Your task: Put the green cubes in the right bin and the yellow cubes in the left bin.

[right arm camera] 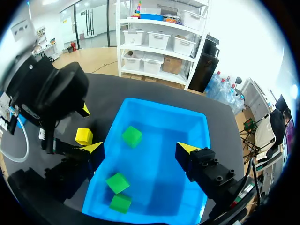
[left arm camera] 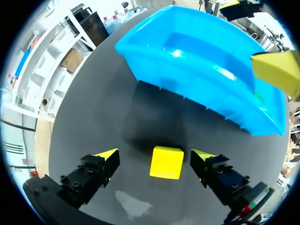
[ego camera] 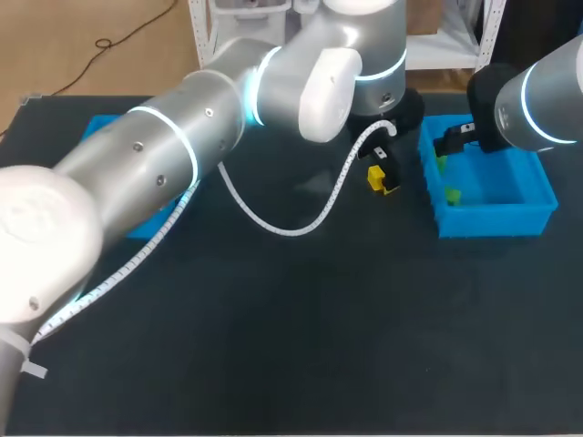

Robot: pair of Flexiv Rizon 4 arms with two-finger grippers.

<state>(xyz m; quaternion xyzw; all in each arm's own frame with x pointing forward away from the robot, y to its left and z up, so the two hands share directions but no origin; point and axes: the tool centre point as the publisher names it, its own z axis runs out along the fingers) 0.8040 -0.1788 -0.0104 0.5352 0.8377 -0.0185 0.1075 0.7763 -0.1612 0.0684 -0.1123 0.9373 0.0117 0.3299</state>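
- Your left gripper (left arm camera: 155, 154) has its two yellow-tipped fingers spread wide and low over the black tabletop (ego camera: 273, 346).
- The small yellow cube (left arm camera: 166, 162) sits flat on the table between those fingers. There is a clear gap on each side, so neither tip touches it.
- From the head view, this cube lies just left of the blue plastic right bin (ego camera: 496, 220), outside its left wall and near its far end.
- Your left arm (ego camera: 182, 155) comes in from the near left and reaches past the middle of the table to get there. Its white coiled cable (ego camera: 291, 228) hangs in a loop beside it.
- Your right gripper (right arm camera: 140, 148) is also spread apart and grips nothing. It hangs above the right bin, with the bin's floor showing between its fingers.
- Three green cubes lie inside the right bin. One green cube (right arm camera: 131, 136) is by the left wall, further along from the other two. Another green cube (right arm camera: 117, 183) and a third green cube (right arm camera: 120, 202) lie close together, also along the left wall.
- The blue plastic left bin (ego camera: 102, 126) stands at the far left and is mostly hidden behind your left arm. You cannot tell what it holds.
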